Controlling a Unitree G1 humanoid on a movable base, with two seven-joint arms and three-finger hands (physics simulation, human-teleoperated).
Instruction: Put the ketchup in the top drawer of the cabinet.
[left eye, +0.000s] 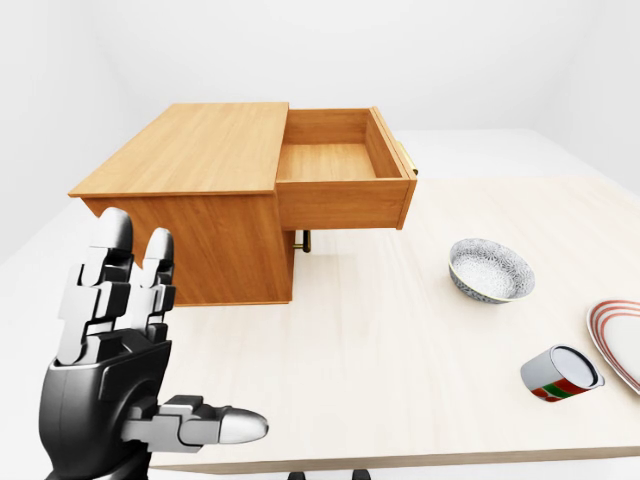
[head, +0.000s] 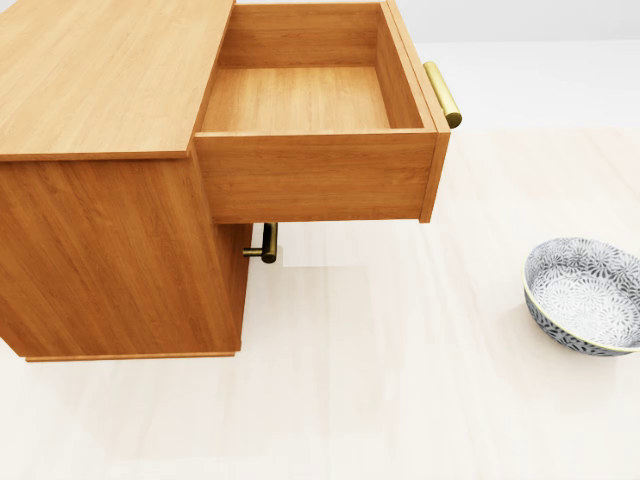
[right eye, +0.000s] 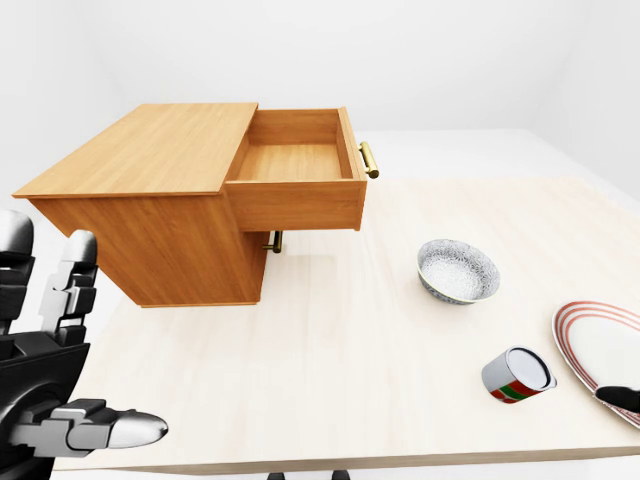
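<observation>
No readable writing on the red-green-white labelled mug (right eye: 518, 375). Wood-grain cabinet (left eye: 190, 200), top drawer (left eye: 340, 180) pulled out, brass handle (head: 442, 93), patterned bowl (head: 585, 293). Left hand (left eye: 115, 370) open, fingers spread; right hand can't tell.

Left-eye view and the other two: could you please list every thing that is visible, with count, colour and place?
cabinet: one, brown wood, left on the table.
top drawer: one, wood, pulled open, nothing inside.
brass handles: two, on the open drawer and below it.
bowl: one, grey patterned, right of the cabinet.
mug: one, red, green and white, near the right edge.
plate: one, white with red rings, far right.
table: one, pale wood.
left hand: one, black and silver, open, bottom left.
</observation>
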